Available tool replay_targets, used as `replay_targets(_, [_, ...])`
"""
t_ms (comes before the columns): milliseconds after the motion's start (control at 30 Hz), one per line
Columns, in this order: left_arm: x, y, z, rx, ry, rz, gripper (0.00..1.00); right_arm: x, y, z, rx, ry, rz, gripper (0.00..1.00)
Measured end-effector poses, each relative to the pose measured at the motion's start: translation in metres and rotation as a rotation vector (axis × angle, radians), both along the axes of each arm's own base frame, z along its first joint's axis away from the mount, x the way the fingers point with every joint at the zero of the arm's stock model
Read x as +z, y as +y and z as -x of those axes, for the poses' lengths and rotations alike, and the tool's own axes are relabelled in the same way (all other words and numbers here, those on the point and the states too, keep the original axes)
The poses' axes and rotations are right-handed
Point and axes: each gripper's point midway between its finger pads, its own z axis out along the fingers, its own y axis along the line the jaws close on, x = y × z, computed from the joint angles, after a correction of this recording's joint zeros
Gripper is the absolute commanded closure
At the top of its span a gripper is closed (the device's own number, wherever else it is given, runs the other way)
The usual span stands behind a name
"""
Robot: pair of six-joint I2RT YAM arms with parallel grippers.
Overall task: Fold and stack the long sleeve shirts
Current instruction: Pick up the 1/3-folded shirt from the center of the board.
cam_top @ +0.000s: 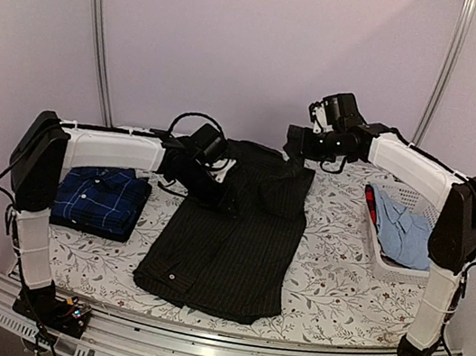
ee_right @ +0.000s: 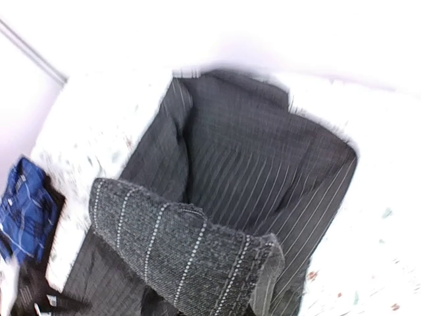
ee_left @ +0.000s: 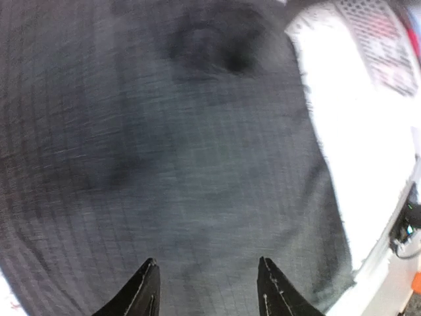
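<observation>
- The black pinstriped shirt point(cam_top: 226, 249) lies lengthwise down the middle of the flower-patterned tabletop point(cam_top: 330, 285). Its hem is towards the near edge and its collar end towards the far wall.
- To its left, near the left arm's upright link, the navy check shirt point(cam_top: 102, 199) lies folded into a flat square, just beside the black one.
- On the right side stands a white perforated basket point(cam_top: 378, 253). A light blue garment point(cam_top: 403, 229) is bundled in it, and something red point(cam_top: 371, 200) shows at the basket's far end.
- The left hand point(cam_top: 216, 188) reaches over the upper left part of the black shirt. In its wrist view the two fingers are spread point(ee_left: 209, 289), with dark cloth filling the frame beneath them and nothing between them.
- Farthest back, the right hand point(cam_top: 298, 144) is at the shirt's far right corner, by the collar end.
- In the right wrist view, a thick fold of pinstriped cloth point(ee_right: 184, 250) sits right in front of the lens and hides the fingers. That hand is pinching it.
</observation>
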Motion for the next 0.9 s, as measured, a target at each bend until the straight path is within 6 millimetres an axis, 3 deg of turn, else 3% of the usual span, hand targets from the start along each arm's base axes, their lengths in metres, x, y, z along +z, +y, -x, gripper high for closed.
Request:
replay_targets(67, [0.024, -0.023, 0.011, -0.053, -0.041, 0.026, 0.49, 0.040, -0.007, -0.005, -0.028, -0.083, -0.001, 1.00])
replay_targets(133, [0.042, -0.057, 0.042, -0.140, -0.069, 0.043, 0.49, 0.072, -0.018, -0.009, -0.061, -0.150, 0.003, 1.00])
replay_targets(233, [0.056, -0.088, 0.076, -0.216, -0.091, 0.045, 0.50, 0.099, -0.037, -0.012, -0.114, -0.206, 0.021, 1.00])
replay_targets(367, [0.055, -0.119, 0.117, -0.282, -0.101, 0.014, 0.51, 0.102, -0.071, -0.017, -0.197, -0.209, 0.082, 1.00])
replay_targets(500, [0.031, -0.138, 0.146, -0.314, -0.095, -0.062, 0.54, 0.101, -0.092, -0.016, -0.248, -0.201, 0.126, 1.00])
replay_targets(700, [-0.009, -0.154, 0.192, -0.347, -0.090, -0.185, 0.57, 0.107, -0.107, -0.001, -0.269, -0.203, 0.144, 1.00])
replay_targets(900, [-0.029, -0.165, 0.232, -0.377, -0.113, -0.278, 0.57, 0.111, -0.114, 0.015, -0.271, -0.204, 0.143, 1.00])
